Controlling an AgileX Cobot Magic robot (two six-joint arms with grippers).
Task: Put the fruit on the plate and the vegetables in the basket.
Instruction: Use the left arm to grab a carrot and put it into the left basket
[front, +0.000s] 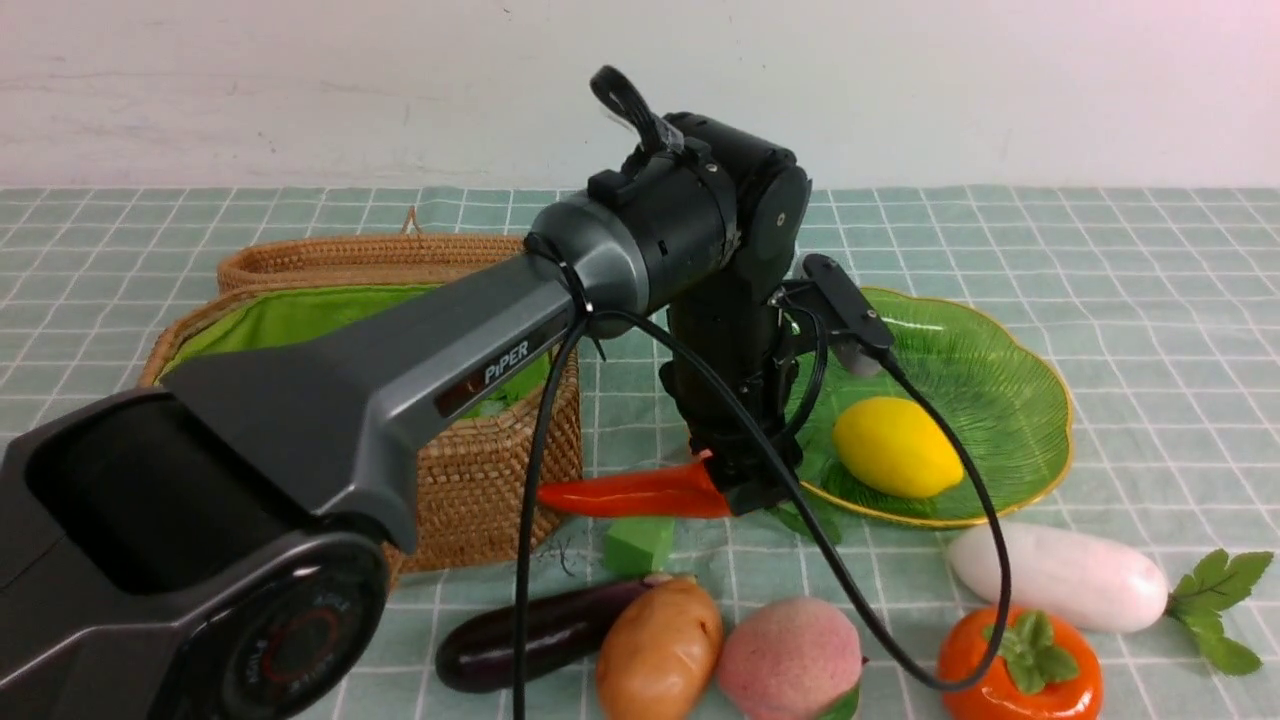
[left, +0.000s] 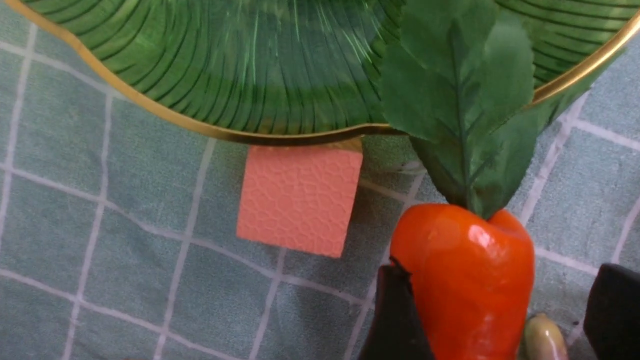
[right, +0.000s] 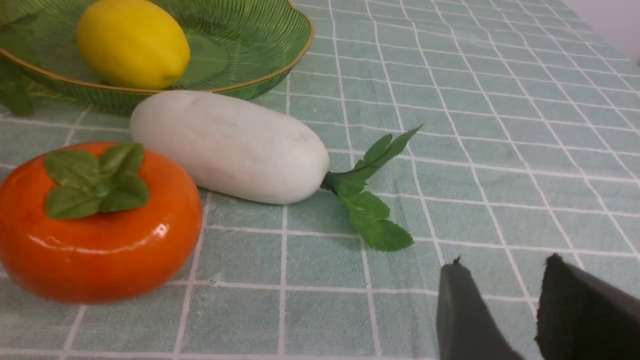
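Note:
My left gripper (front: 742, 484) reaches down at the thick end of the orange carrot (front: 628, 494), which lies between the basket (front: 470, 470) and the plate (front: 1000, 380). In the left wrist view the carrot (left: 465, 280) sits between the jaws of that gripper (left: 500, 272). One finger (left: 395, 315) touches it and the other (left: 612, 310) stands apart, so the gripper is open. The lemon (front: 897, 446) lies on the plate. Eggplant (front: 530, 632), potato (front: 660, 650), peach (front: 790, 662), persimmon (front: 1020, 670) and radish (front: 1060, 577) lie along the near edge. My right gripper (right: 500, 272) hangs open and empty above the cloth, near the radish (right: 230, 145).
A green foam cube (front: 638, 543) lies just in front of the carrot. An orange foam cube (left: 299, 200) sits against the plate's rim (left: 225, 132). The carrot's leaves (left: 460, 100) lie over that rim. A black cable (front: 900, 640) loops down over the peach and persimmon.

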